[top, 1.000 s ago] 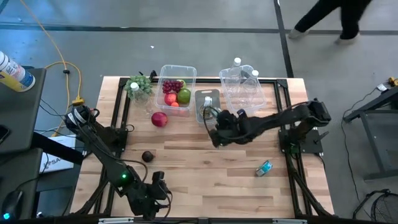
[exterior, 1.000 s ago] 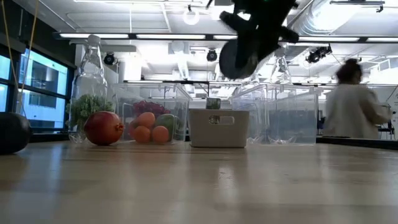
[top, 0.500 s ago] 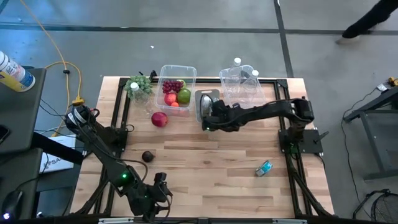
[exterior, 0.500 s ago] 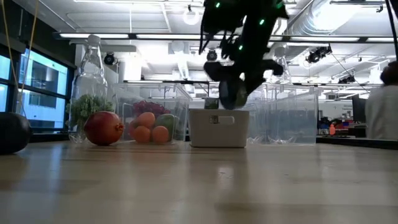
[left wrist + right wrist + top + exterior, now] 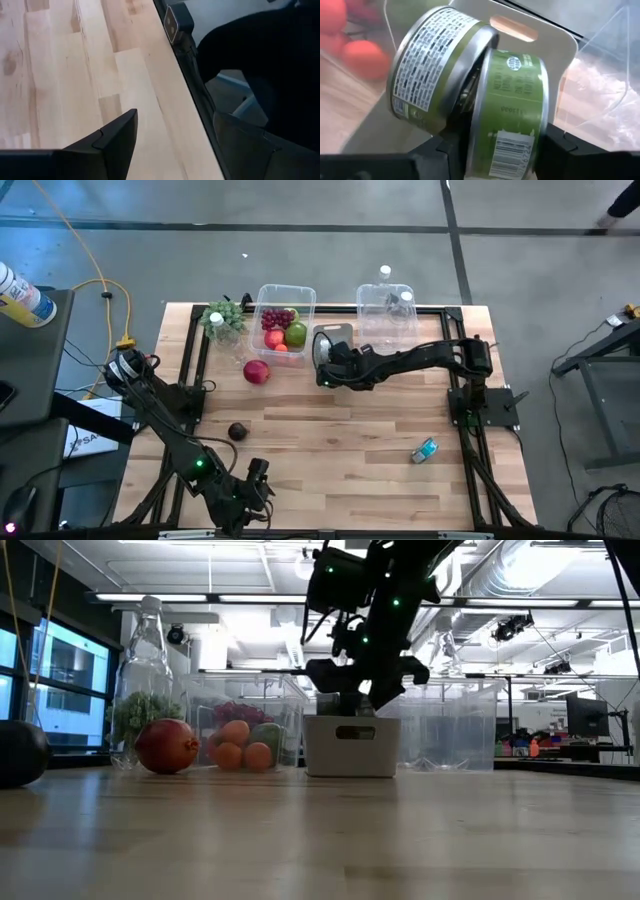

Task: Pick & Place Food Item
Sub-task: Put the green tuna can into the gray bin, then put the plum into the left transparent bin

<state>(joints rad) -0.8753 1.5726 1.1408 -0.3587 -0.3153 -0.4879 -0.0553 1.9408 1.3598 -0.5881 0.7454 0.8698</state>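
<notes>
Light: bright, even, from ceiling strip lights (image 5: pixel 250 598).
Shadows: faint on pale wooden table (image 5: pixel 340 435).
Blur: green-labelled metal tins (image 5: pixel 470 85) ahead of jaws soft.

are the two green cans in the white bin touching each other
Touching. The right wrist view shows the can between the right gripper's fingers leaning rim-to-rim against the other can inside the white bin.

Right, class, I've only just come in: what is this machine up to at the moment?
The right gripper is over the small white bin at the back of the table, with a green-labelled can between its fingers, touching a second can already inside. The left gripper waits, open, at the table's front edge. A pomegranate lies nearby.
</notes>
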